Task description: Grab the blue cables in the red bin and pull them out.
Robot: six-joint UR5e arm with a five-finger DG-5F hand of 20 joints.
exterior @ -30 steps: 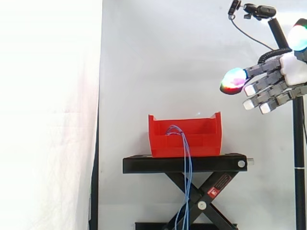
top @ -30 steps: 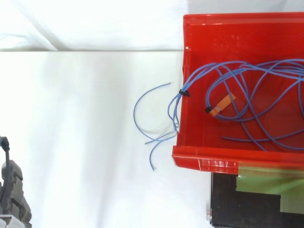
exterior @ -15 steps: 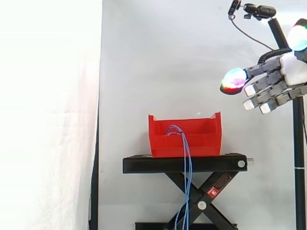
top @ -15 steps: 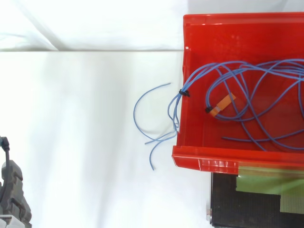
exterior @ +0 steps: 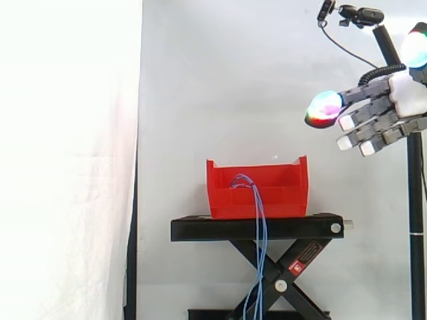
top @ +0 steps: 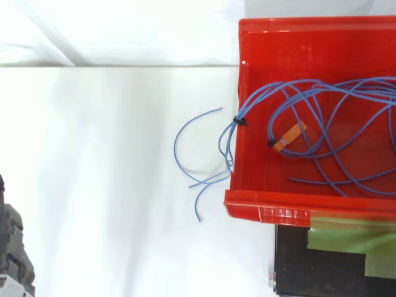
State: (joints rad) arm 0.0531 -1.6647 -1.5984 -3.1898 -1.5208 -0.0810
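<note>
A red bin stands on a black scissor stand. Thin blue cables lie looped inside the red bin, tied with a black tie and an orange tag. One bunch of the blue cables hangs over the front wall and down past the stand. My hand floats high at the right, well above and to the right of the bin. Its fingers are relaxed and spread, holding nothing. In the top view, part of the hand shows at the lower left edge.
A white curtain hangs at the left. A black pole with a small camera on top stands behind the hand at the right edge. Loose cable ends curl outside the bin's left wall in the top view.
The hand has barely moved in the side view and slid toward the lower left edge in the top view. The cables and bin have not moved.
</note>
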